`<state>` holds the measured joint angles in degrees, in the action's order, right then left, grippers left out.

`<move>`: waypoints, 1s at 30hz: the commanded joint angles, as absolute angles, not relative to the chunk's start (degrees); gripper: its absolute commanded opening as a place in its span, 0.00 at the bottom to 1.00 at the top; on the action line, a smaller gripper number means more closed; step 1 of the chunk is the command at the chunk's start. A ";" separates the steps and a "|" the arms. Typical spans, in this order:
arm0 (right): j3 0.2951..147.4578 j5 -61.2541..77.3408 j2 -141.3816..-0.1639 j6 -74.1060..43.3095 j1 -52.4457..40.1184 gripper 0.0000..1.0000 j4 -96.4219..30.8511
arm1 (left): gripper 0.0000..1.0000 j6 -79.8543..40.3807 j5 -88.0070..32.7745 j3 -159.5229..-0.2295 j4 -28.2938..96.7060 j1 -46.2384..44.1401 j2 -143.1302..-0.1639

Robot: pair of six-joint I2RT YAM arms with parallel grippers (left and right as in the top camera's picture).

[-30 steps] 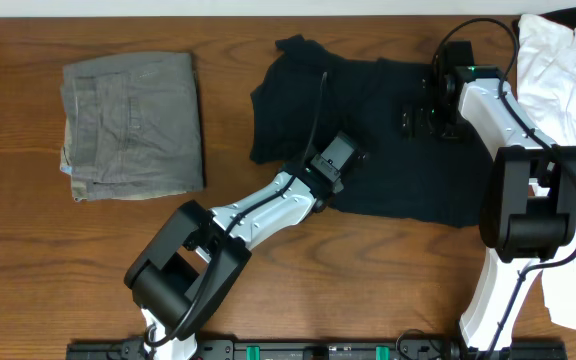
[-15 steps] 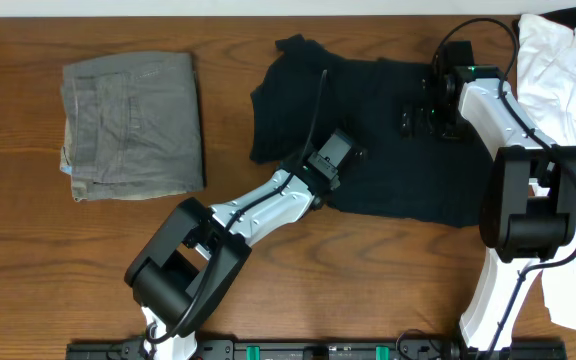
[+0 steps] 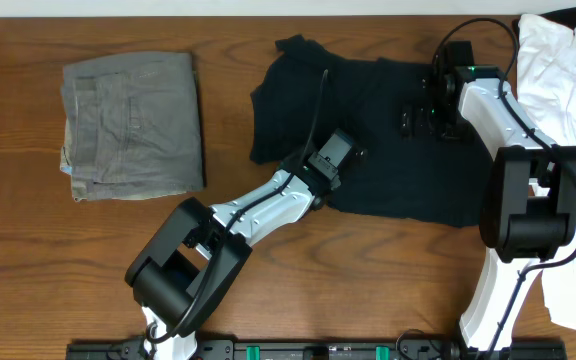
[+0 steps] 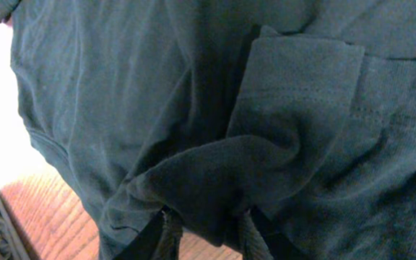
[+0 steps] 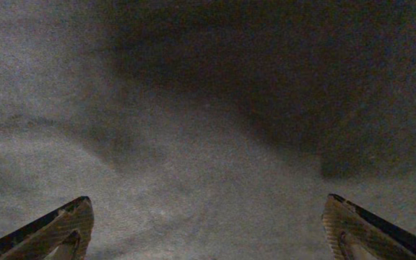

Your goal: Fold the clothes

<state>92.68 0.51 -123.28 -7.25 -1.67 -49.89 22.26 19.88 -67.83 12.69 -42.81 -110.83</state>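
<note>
A dark shirt [image 3: 368, 120] lies spread on the table [image 3: 28, 250], the left gripper [image 4: 208, 231] closing on its bunched near edge, the right gripper [image 5: 208, 231] splayed wide over its far right side. A bulky pinch could slip mid-lift, spoiling the fold.

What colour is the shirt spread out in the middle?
The shirt is plain dark navy, nearly black; clearest in the overhead view.

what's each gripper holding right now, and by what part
The left gripper holds nothing yet, closing on a bunched fold of the dark shirt near its lower edge. The right gripper is open over the shirt, holding nothing.
</note>
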 commanded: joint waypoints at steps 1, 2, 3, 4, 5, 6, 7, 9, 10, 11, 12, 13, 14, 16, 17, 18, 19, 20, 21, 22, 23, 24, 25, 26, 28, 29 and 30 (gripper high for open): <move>93.65 0.91 -123.11 -8.12 -1.52 0.99 -49.89 | 0.20 22.24 20.67 -67.61 11.99 -42.57 -111.53; 93.65 0.91 -123.11 -8.12 -1.52 0.99 -49.89 | 0.14 22.24 20.67 -67.61 11.73 -42.54 -111.53; 93.65 0.91 -123.11 -8.12 -1.52 0.99 -49.89 | 0.13 22.24 20.67 -67.61 11.46 -42.54 -111.53; 93.65 0.91 -123.11 -8.12 -1.52 0.99 -49.89 | 0.11 22.24 20.67 -67.61 11.18 -42.57 -111.53; 93.65 0.91 -123.11 -8.12 -1.52 0.99 -49.89 | 0.10 22.24 20.67 -67.61 11.07 -42.57 -111.53; 93.65 0.91 -123.11 -8.12 -1.52 0.99 -49.89 | 0.08 22.24 20.67 -67.61 10.98 -42.57 -111.53; 93.65 0.91 -123.11 -8.12 -1.52 0.99 -49.89 | 0.08 22.24 20.67 -67.61 11.00 -42.57 -111.48; 93.65 0.91 -123.11 -8.12 -1.50 0.99 -49.89 | 0.06 22.20 20.67 -67.61 11.05 -42.57 -111.24; 93.65 0.91 -123.11 -8.12 -1.52 0.99 -49.89 | 0.06 21.87 20.69 -67.61 11.14 -42.57 -111.02; 93.65 0.91 -123.11 -8.12 -1.52 0.99 -49.89 | 0.06 21.21 20.67 -67.61 11.51 -42.57 -110.50; 93.65 0.91 -123.11 -8.12 -1.52 0.99 -49.89 | 0.06 20.18 20.69 -67.61 11.97 -42.57 -109.75; 93.65 0.91 -123.11 -8.12 -1.52 0.99 -49.89 | 0.06 19.18 20.67 -67.61 12.64 -42.57 -109.01; 93.65 0.91 -123.11 -8.12 -1.52 0.99 -49.89 | 0.06 18.46 20.67 -67.61 13.43 -42.57 -108.07; 93.65 0.91 -123.11 -8.12 -1.52 0.99 -49.89 | 0.06 17.63 20.64 -67.61 15.68 -42.57 -105.89; 93.65 0.91 -123.11 -8.12 -1.52 0.99 -49.89 | 0.06 17.63 20.64 -67.61 17.37 -42.57 -104.51; 93.65 0.91 -123.11 -8.12 -1.52 0.99 -49.89 | 0.06 17.63 20.64 -67.61 18.52 -42.57 -103.72; 93.65 0.91 -123.11 -8.12 -1.52 0.99 -49.89 | 0.07 17.63 20.62 -67.61 20.27 -42.57 -102.65; 93.65 0.91 -123.11 -8.12 -1.52 0.99 -49.89 | 0.08 17.34 20.60 -67.61 21.98 -42.57 -101.78; 93.65 0.91 -123.11 -8.12 -1.52 0.99 -49.89 | 0.08 17.04 20.53 -67.61 23.40 -42.57 -101.19; 93.65 0.91 -123.11 -8.12 -1.52 0.99 -49.89 | 0.08 16.58 20.08 -67.61 25.06 -42.57 -100.75; 93.65 0.91 -123.11 -8.12 -1.52 0.99 -49.89 | 0.10 16.29 19.44 -67.61 26.37 -42.57 -100.49; 93.65 0.91 -123.11 -8.12 -1.52 0.99 -49.89 | 0.12 15.59 18.26 -67.61 27.62 -42.57 -100.49; 93.65 0.91 -123.11 -8.12 -1.52 0.99 -49.89 | 0.13 14.83 16.40 -67.61 28.62 -42.57 -100.53; 93.65 0.91 -123.11 -8.12 -1.52 0.99 -49.89 | 0.15 14.52 14.13 -67.59 29.54 -42.57 -100.66; 93.65 0.91 -123.11 -8.12 -1.52 1.00 -49.89 | 0.17 14.26 9.23 -67.59 30.76 -42.57 -100.97; 93.65 0.91 -123.11 -8.12 -1.52 0.99 -49.89 | 0.17 14.24 7.29 -67.59 31.14 -42.57 -101.14; 93.65 0.91 -123.11 -8.12 -1.52 0.99 -49.89 | 0.16 14.24 6.31 -67.59 31.53 -42.57 -101.25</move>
<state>92.68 0.51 -123.28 -7.25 -1.67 -49.89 15.79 13.30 -67.75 30.81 -42.78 -100.62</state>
